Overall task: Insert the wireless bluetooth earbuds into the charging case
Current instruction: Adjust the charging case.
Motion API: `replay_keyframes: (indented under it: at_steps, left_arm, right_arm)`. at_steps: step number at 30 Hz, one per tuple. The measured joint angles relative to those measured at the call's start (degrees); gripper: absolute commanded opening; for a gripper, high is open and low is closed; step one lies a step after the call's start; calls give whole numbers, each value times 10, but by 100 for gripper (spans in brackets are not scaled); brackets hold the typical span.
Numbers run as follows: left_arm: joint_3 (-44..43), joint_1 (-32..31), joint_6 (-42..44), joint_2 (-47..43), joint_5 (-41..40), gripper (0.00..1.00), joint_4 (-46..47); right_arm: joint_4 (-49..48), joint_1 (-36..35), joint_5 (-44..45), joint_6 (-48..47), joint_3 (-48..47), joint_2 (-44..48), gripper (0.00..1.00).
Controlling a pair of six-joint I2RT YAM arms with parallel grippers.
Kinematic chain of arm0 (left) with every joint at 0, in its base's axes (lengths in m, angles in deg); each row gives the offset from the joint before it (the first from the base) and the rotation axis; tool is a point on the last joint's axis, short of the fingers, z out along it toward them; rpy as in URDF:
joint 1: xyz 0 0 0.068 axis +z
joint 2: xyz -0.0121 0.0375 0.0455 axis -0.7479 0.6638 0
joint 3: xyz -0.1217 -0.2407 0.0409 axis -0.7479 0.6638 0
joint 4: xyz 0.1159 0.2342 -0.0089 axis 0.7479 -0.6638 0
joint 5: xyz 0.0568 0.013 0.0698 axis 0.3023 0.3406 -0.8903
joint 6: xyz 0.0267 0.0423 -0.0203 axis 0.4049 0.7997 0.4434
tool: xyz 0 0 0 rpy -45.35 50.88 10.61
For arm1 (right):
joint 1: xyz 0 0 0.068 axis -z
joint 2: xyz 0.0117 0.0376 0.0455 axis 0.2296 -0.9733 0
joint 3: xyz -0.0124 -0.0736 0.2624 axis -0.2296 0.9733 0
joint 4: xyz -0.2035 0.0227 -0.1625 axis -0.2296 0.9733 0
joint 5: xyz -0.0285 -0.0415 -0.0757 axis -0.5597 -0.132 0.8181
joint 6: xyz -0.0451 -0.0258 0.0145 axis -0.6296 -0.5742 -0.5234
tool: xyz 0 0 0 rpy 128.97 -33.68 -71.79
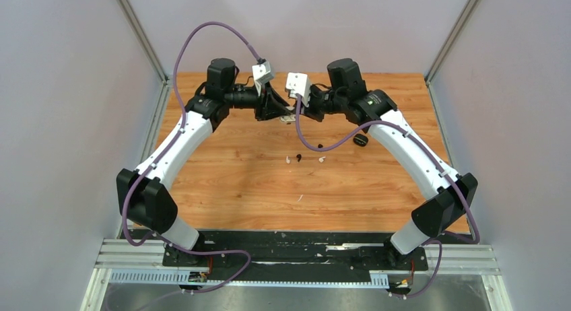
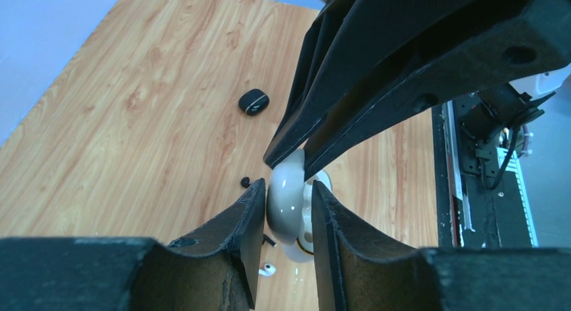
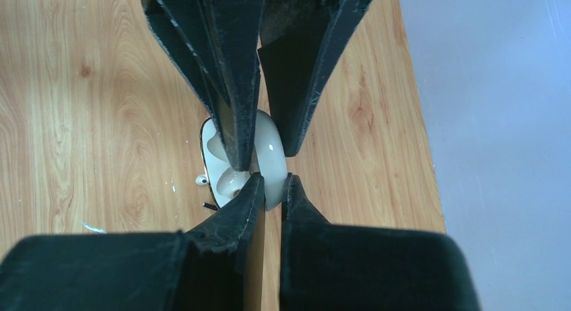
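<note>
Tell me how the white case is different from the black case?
The white case is held in the air, pinched by the right gripper, with the left gripper's open fingers around it; the black case lies on the table. The white case looks open; the black case is shut. Both are small and rounded.

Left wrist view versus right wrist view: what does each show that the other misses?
Only the left wrist view shows a black charging case lying on the table. Only the right wrist view shows the white charging case open, with its moulded hollows visible, and a pale sliver on the wood. Both views show the white charging case clamped in the right gripper, with the left gripper's open fingers around it, and a white earbud on the table.
</note>
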Motion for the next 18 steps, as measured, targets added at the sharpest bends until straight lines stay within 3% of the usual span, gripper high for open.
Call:
replay_keyframes:
  at_steps: [5, 18]
  left_arm:
    - [1, -1, -12, 0, 12, 34, 18]
    - [2, -1, 0, 4, 11, 34, 17]
  right_arm:
    - [-3, 0, 1, 0, 5, 0, 0]
    - [-3, 0, 2, 4, 5, 0, 0]
